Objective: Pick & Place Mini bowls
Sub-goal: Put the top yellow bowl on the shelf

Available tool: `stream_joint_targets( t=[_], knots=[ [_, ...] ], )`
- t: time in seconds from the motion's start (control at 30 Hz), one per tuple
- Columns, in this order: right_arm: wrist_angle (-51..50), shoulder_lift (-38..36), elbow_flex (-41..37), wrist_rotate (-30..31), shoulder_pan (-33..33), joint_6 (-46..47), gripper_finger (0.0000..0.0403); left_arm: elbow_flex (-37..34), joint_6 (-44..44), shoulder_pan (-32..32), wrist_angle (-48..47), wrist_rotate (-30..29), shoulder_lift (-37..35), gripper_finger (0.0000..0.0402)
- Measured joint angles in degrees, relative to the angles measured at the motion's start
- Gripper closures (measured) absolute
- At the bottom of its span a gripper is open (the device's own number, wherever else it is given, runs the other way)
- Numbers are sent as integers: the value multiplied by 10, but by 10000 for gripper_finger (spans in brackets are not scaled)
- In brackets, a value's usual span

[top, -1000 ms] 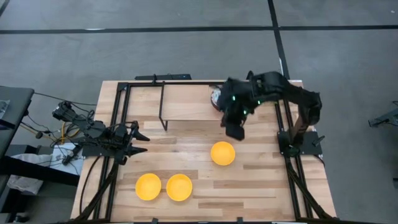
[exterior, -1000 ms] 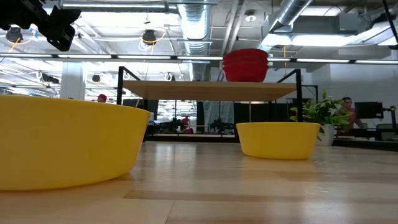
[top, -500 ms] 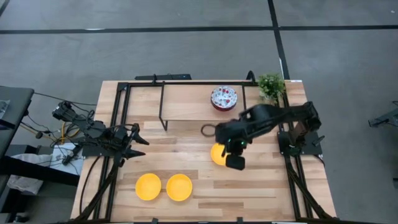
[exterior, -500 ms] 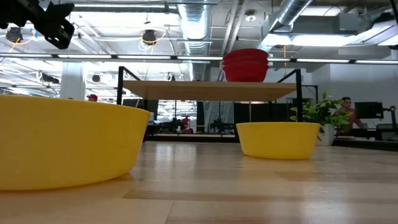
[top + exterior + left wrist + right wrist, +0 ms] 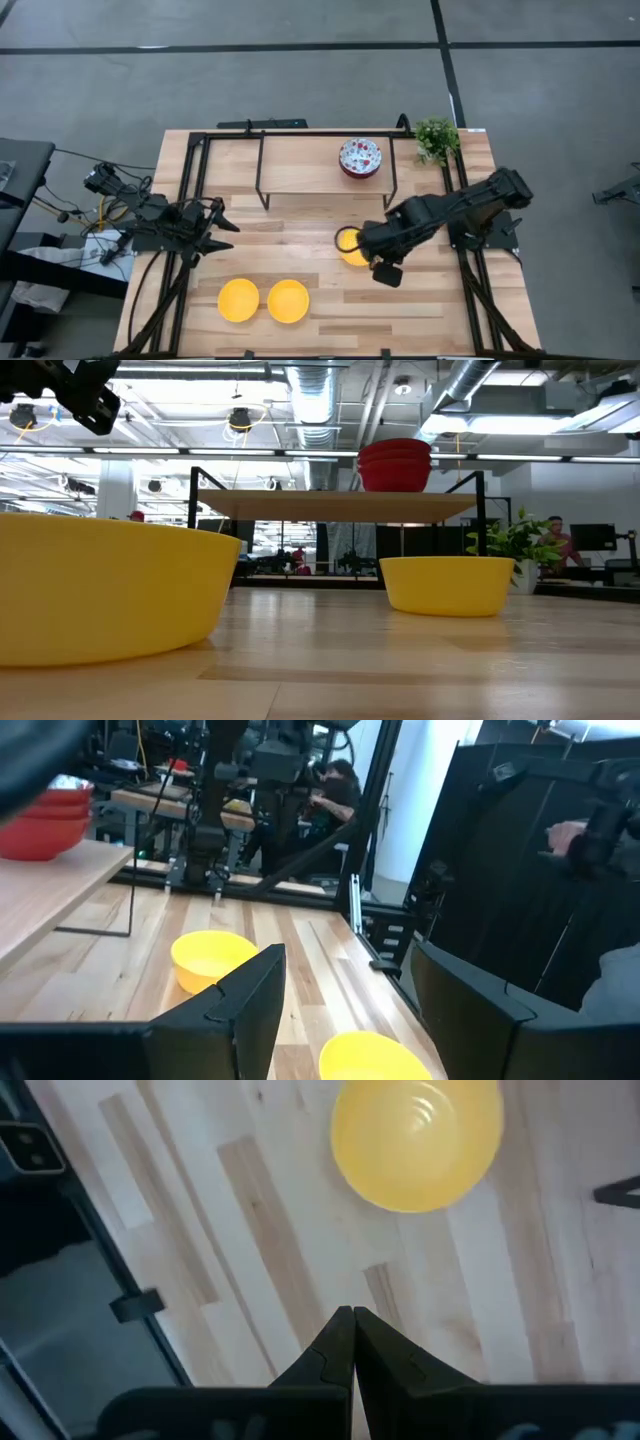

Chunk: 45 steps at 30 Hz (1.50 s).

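Note:
One yellow mini bowl [image 5: 348, 250] sits on its base mid-table, partly under my right arm. My right gripper [image 5: 378, 262] hovers above the table just beside it on its near-right side, fingers shut and empty; in the right wrist view the yellow bowl [image 5: 417, 1140] lies ahead of the shut gripper [image 5: 352, 1330]. Two more yellow bowls [image 5: 238, 300] [image 5: 288, 300] rest side by side near the near edge. The floral bowls [image 5: 360, 157] stand stacked on the raised shelf, red outside [image 5: 394, 464]. My left gripper [image 5: 230, 220] waits open at the table's left side.
A wooden shelf on a black frame [image 5: 300, 165] stands at the middle of the table's far edge. A small green plant [image 5: 435, 138] stands at the far right corner. Black rails [image 5: 190, 200] run along both sides. People show in the room behind [image 5: 557, 535].
My right gripper has swung from over the shelf and the floral stack toward the near edge, passing over the lone yellow bowl and ending beside it on its near-right side. The floral stack stays on the shelf, uncovered now. The yellow bowls have not moved.

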Motion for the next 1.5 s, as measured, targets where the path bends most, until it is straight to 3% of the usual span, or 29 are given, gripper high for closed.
stream_joint_targets(
  t=[0.3, 0.47, 0.67, 0.83, 0.97, 1.23, 1.5],
  knots=[
    [168, -198, -205, 83, 3, 62, 403, 0, -14, 0, 82, -8, 1, 185],
    [272, -303, -317, 92, -9, 96, 403, 0, -17, 0, 81, -14, 5, 185],
    [346, -370, -430, 91, -30, 246, 403, 0, -30, 0, 83, -63, 26, 185],
    [360, -359, -468, 66, -36, 306, 393, 0, -44, 0, 86, -87, 45, 185],
    [373, -335, -469, 55, -36, 321, 352, 0, -45, 0, 89, -88, 58, 185],
    [383, -275, -469, 44, -51, 473, 278, 0, -45, 0, 89, -107, 76, 185],
    [403, -205, -469, 45, -59, 543, 255, 0, -45, 0, 89, -109, 93, 185]
  ],
)
